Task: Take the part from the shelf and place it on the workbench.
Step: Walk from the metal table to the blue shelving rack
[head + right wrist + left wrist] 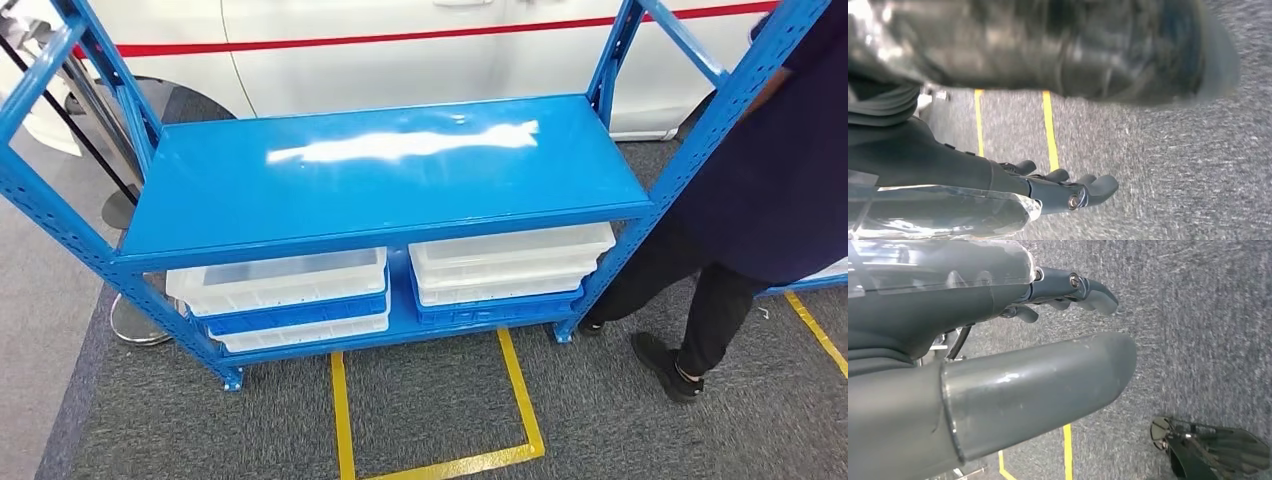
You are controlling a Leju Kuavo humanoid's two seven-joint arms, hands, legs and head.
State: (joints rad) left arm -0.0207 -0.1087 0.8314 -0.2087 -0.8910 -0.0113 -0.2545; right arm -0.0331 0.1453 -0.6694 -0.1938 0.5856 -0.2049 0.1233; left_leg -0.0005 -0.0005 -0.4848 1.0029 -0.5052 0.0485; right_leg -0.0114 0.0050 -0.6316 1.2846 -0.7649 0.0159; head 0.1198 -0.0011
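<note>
Bare shelf (380, 170) top; person (760, 190) crowds right

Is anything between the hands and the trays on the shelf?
Yes. The top board covers the trays from above, and a person stands right of the shelf. The left hand and right hand hang over carpet.

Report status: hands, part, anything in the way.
Left hand open over carpet, holding nothing. Right hand the same. No part on the shelf top; bins below. Person at shelf's right end.

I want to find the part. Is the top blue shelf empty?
Empty: the top shelf shows only bare blue surface and glare.
</note>
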